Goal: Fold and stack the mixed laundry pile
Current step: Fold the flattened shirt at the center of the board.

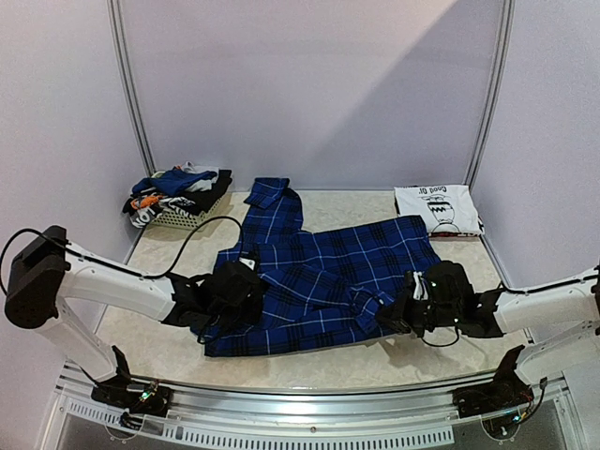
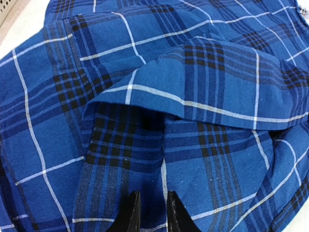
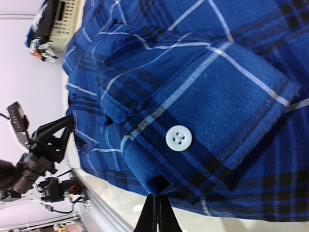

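Several garments of the laundry pile (image 1: 178, 186) sit heaped in a white slatted basket (image 1: 183, 217) at the far left corner of the bench, not yet folded.

Just right of it, a plaid shirt (image 1: 319, 267) lies spread across the middle of the bench. One sleeve reaches toward the far edge and the body is rumpled into loose overlapping folds. The left gripper (image 2: 151, 198) is low over the shirt's left side near the near edge. Its fingers stand with a narrow gap between them and cloth shows under it, but I cannot tell whether they pinch anything.

On the shirt's right side, the right gripper (image 3: 155, 195) has its fingers pressed together at the hem of a buttoned cuff (image 3: 203, 130), apparently nipping that edge beside a white button (image 3: 178, 138).

At the far right corner rests a pale folded T-shirt (image 1: 436, 208) with a dark print, which looks like the start of the stack.

The shirt is likely light, limp woven cotton that will sag and drag rather than hold a shape. Stitched parts such as the cuff, collar or hem should give a firmer hold than a single flat layer, and gripping two well-separated edges should keep a fold straight.
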### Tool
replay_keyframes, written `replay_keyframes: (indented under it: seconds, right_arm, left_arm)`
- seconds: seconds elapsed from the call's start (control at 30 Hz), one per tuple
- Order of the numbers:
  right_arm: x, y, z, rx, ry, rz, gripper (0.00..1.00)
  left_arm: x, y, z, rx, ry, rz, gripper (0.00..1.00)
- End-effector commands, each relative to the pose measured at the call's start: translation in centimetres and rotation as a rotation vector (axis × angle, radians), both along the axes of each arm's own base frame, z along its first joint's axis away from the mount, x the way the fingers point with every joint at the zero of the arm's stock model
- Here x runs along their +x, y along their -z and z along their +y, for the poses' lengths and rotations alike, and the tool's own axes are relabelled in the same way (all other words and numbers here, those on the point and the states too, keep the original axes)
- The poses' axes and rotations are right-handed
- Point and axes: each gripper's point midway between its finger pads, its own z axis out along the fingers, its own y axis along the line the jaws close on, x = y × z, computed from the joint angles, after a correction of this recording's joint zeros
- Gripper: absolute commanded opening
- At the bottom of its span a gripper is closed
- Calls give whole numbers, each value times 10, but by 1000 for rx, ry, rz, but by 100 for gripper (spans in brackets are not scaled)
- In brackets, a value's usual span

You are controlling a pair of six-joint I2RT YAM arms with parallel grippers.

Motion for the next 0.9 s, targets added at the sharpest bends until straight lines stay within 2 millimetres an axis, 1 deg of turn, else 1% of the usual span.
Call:
replay_keyframes:
  seconds: [0.0, 0.1, 0.17, 0.23, 0.27, 0.33, 0.37, 0.47, 0.57, 0.63, 0.7, 0.8, 0.87]
  right_arm:
    - [12, -5, -10, -144, 11, -42, 0]
    - [21, -22, -34, -272, 30, -81, 0]
    - [27, -39, -57, -332, 65, -109, 0]
    - [31, -57, -85, -365, 104, -139, 0]
    - [34, -63, -98, -379, 134, -143, 0]
    - [37, -73, -119, -397, 162, -164, 0]
    - [37, -78, -126, -392, 174, -173, 0]
    - [39, -81, -134, -409, 177, -181, 0]
    - [42, -78, -133, -416, 165, -179, 0]
    - [44, -75, -133, -430, 157, -175, 0]
    - [48, -73, -134, -443, 155, -173, 0]
    - [52, -75, -132, -445, 139, -187, 0]
    - [54, -81, -123, -416, 103, -210, 0]
  left_arm:
    - [0, 9, 3, -32, -19, 11, 20]
    - [-5, 9, 3, -50, -12, 12, 20]
    - [-4, 11, 6, -37, -19, 6, 20]
    - [-3, 16, 11, -12, -33, 3, 20]
    - [-3, 18, 12, -2, -38, 3, 20]
    - [-2, 23, 15, 11, -53, -1, 20]
    - [-1, 25, 18, 17, -64, -6, 20]
    - [2, 27, 28, 37, -107, -27, 19]
    - [0, 19, 28, 21, -110, -40, 20]
    - [-3, 8, 23, 6, -93, -48, 21]
    - [-10, -8, 19, 7, -64, -55, 24]
    - [-23, -29, 19, 12, -35, -68, 27]
    - [-28, -40, 24, 2, -36, -78, 28]
